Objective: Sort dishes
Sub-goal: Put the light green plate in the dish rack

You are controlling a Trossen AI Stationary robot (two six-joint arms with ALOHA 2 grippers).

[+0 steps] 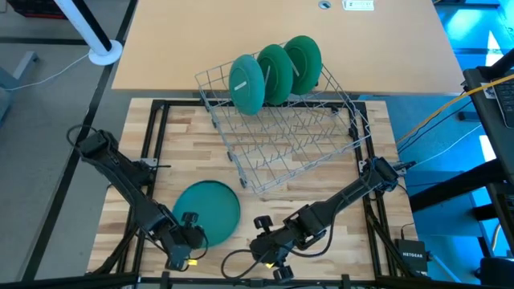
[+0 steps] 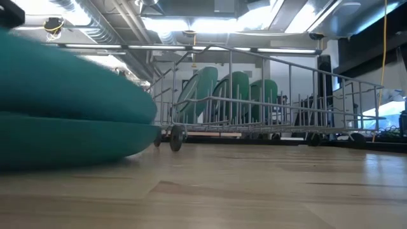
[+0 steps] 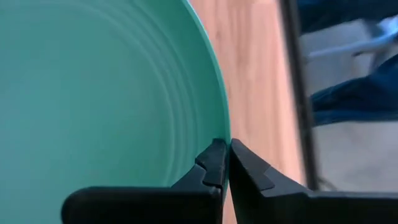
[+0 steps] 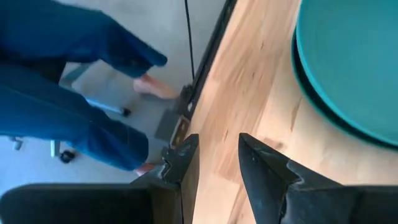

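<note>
Teal plates stacked on the tabletop: left end effector pinches the top rim; lift gently, peel only one. Right end effector waits, fingers apart.

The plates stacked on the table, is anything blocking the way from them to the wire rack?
Nothing visible does. Bare table lies between the stacked plates and the wire rack. The left gripper is shut on the stack's rim.

Wire rack on the wooden counter

The grey rack sits tilted on the counter; a person's blue-clad legs, probably, show beyond its edge.
</note>
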